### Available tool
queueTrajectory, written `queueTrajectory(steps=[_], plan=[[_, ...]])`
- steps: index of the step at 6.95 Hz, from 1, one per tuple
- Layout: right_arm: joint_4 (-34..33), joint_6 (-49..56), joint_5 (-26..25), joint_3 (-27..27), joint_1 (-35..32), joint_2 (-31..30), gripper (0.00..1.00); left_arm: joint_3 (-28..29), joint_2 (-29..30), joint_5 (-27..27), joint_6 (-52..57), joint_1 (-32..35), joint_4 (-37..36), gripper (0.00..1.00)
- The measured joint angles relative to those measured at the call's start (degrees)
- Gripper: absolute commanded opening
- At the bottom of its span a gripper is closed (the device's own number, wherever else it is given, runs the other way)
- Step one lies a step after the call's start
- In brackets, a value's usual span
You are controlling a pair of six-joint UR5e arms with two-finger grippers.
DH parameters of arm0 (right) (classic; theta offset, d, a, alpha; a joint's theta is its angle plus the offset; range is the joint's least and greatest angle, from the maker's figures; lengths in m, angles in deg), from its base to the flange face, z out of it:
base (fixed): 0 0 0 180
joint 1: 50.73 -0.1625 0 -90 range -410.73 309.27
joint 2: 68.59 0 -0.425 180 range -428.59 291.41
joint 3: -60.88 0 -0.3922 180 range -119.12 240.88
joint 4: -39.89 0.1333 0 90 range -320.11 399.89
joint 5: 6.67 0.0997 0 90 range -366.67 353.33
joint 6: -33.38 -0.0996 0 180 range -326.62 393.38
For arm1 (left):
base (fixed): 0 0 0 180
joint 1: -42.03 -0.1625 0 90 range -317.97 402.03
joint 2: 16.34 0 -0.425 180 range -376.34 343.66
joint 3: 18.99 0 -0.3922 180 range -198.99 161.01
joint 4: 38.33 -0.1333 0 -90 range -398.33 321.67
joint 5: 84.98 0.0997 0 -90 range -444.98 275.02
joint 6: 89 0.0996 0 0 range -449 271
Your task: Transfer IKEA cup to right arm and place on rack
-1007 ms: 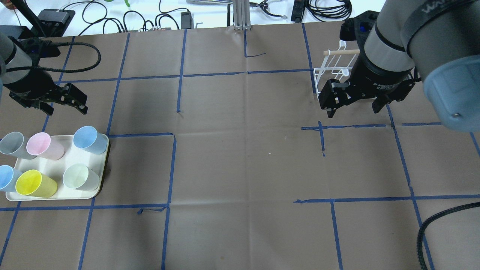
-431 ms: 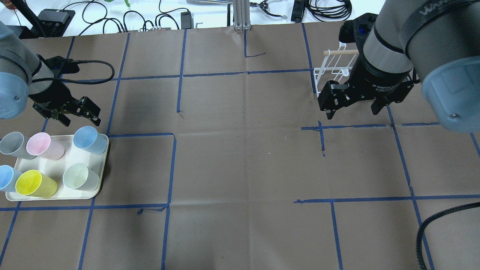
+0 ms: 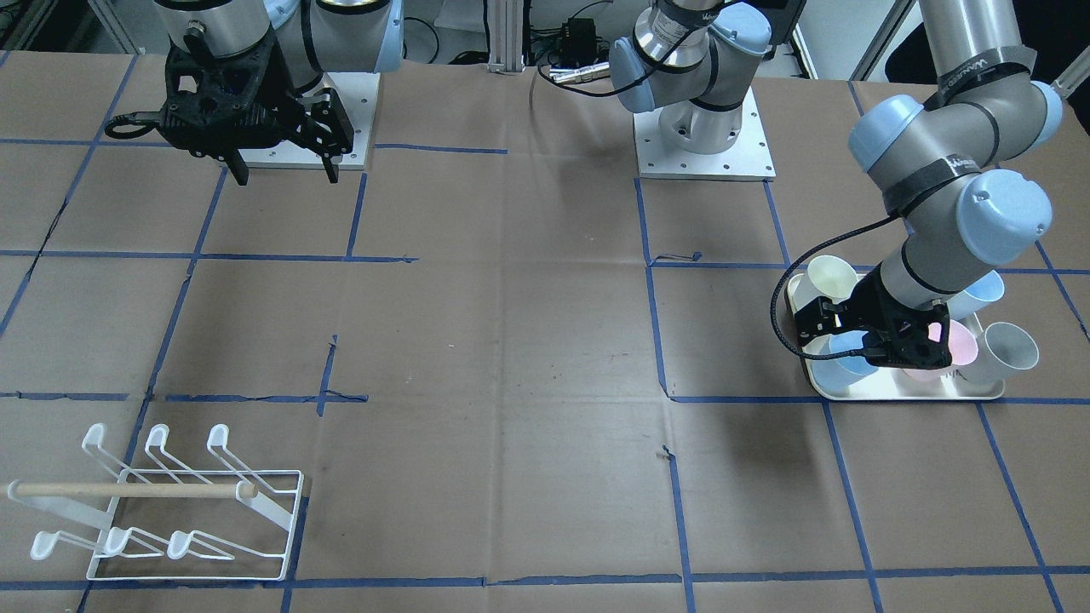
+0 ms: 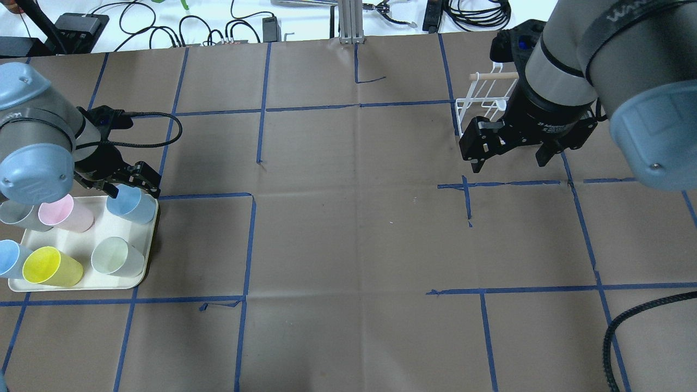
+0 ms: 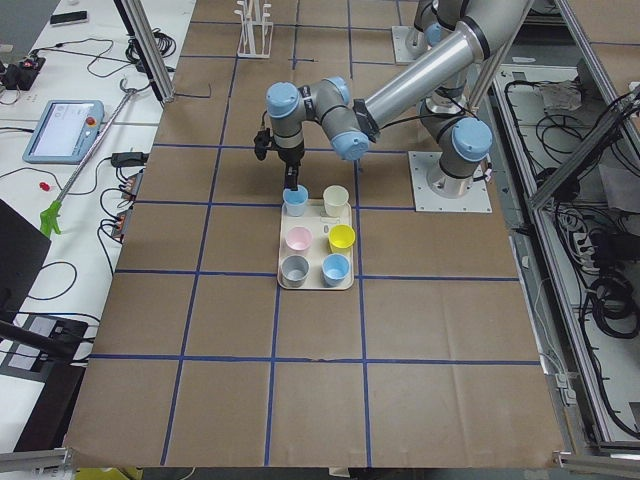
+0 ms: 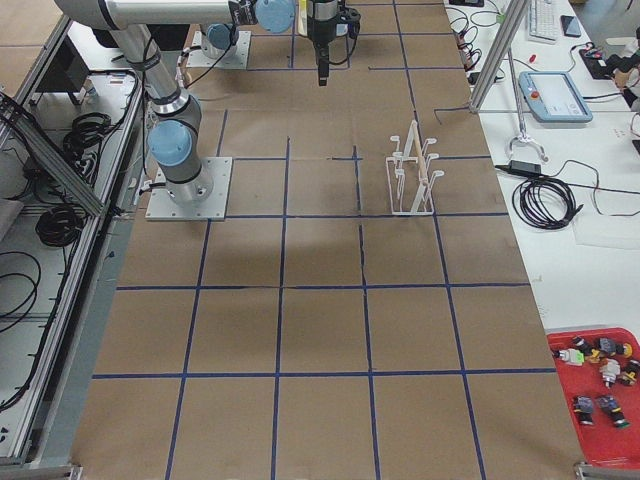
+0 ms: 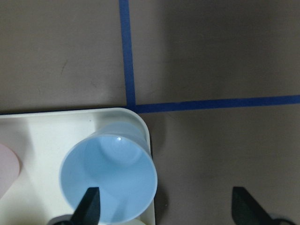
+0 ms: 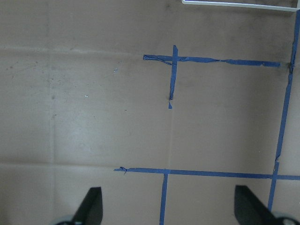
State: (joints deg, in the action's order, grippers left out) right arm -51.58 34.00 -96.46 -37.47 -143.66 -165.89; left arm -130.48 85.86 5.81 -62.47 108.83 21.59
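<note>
Several pastel cups stand on a cream tray (image 4: 81, 283). My left gripper (image 4: 133, 185) is open just over the light blue cup (image 4: 130, 202) at the tray's far right corner. In the left wrist view the gripper (image 7: 168, 206) has one fingertip (image 7: 91, 206) over the cup's (image 7: 110, 173) mouth and the other out over the table. The white wire rack (image 4: 479, 103) with a wooden dowel stands at the far right, partly hidden by my right arm. My right gripper (image 4: 509, 158) is open and empty, above the table just in front of the rack.
On the tray are also a pink cup (image 4: 62, 212), a grey cup (image 4: 13, 213), a yellow cup (image 4: 49, 267), a pale green cup (image 4: 114, 257) and a second blue cup (image 4: 8, 257). Blue tape lines cross the brown table. Cables lie beyond the far edge.
My left arm has moved in toward the tray and now has its open gripper over the light blue cup. The right arm has hardly moved.
</note>
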Motion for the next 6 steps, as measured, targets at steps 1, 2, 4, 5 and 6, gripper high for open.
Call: queueTrajectory(steps=[1, 2, 4, 5, 6], plan=[[0.0, 0.0, 0.1, 0.0, 0.0, 0.1, 1.0, -1.2, 0.4, 0.1, 0.2, -0.2, -1.4, 0.99], [0.0, 0.0, 0.2, 0.0, 0.0, 0.2, 1.0, -2.1, 0.8, 0.1, 0.3, -0.9, -1.9, 0.99], [0.0, 0.0, 0.2, -0.1, -0.1, 0.3, 1.0, -2.6, 1.6, 0.1, 0.2, -2.1, -2.5, 0.94], [-0.3, 0.0, 0.2, -0.1, -0.1, 0.4, 1.0, -2.4, 1.5, 0.1, 0.2, -2.3, -2.7, 0.84], [-0.8, 0.0, 0.2, -0.1, -0.1, 0.5, 1.0, -2.1, 1.4, 0.0, 0.1, -2.3, -2.8, 0.63]])
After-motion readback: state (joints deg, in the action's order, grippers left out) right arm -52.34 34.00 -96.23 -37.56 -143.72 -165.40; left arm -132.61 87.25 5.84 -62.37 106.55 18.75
